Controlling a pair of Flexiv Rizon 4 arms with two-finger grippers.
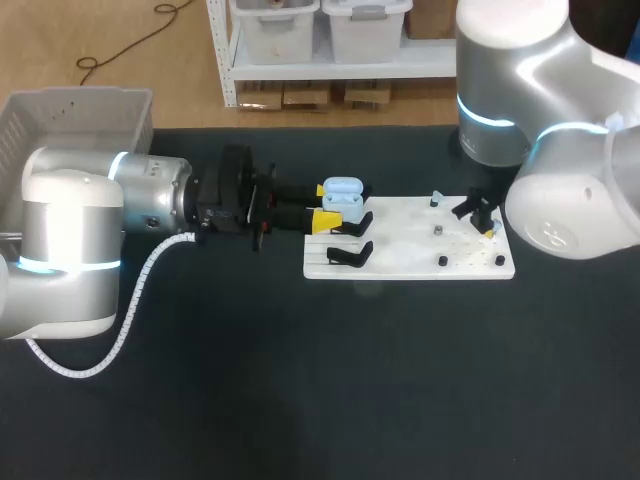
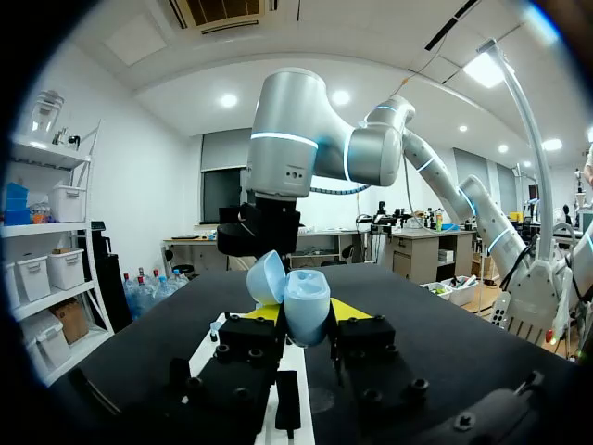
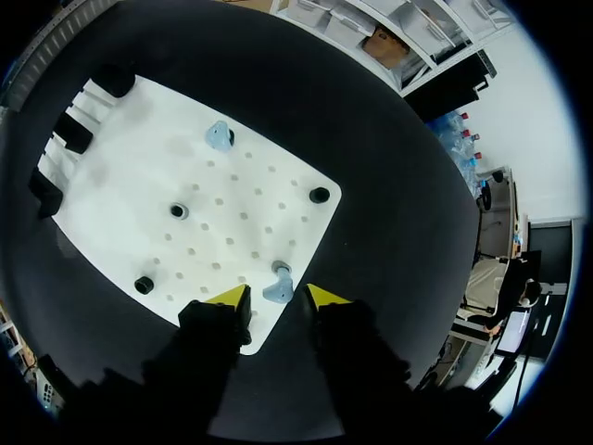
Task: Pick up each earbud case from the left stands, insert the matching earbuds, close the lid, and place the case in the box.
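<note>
Earbud case (image 1: pixel 343 195): pale blue, rounded, glossy. The lid (image 2: pixel 264 276) is hinged open and tipped back. In the head view the case is seen at the 10 o'clock corner of the white board (image 1: pixel 410 262), above the black stands (image 1: pixel 350 254). The board lies on the black table (image 1: pixel 300 380).

Left claw (image 1: pixel 323 206): narrowly parted, with both yellow tips pressed against the case body from 2 sides, so the case is gripped. In the left wrist view the case is seen upright between the tips, open mouth up.

Right claw (image 3: pixel 279 296): held over the board's 3 o'clock end, fingers apart, nothing gripped. 1 pale blue earbud (image 3: pixel 277 284) lies on the board between the tips, with a slim gap seen on each side. A 2nd earbud (image 3: pixel 219 136) sits on the board well ahead of this claw.
</note>
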